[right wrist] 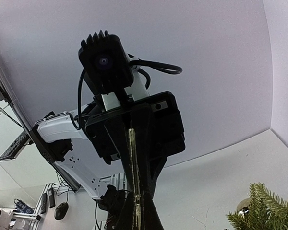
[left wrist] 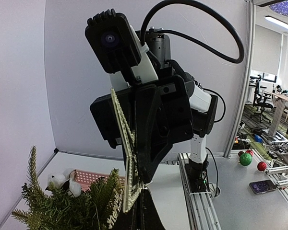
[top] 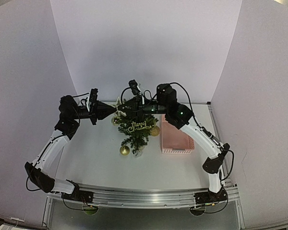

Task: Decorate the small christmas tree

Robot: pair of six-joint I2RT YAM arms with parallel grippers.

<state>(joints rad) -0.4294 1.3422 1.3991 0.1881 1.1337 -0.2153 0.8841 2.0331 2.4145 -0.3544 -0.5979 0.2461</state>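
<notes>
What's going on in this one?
Both arms meet above the small christmas tree. The left gripper and right gripper each have their fingers shut on the same flat gold star, seen edge-on from both wrist cameras. It looks like a handover near the treetop. The tree already carries gold baubles and a Merry Christmas sign. A pink basket sits to its right.

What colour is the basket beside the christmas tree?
Pale pink; the perforated plastic basket shows best in the top view.
</notes>
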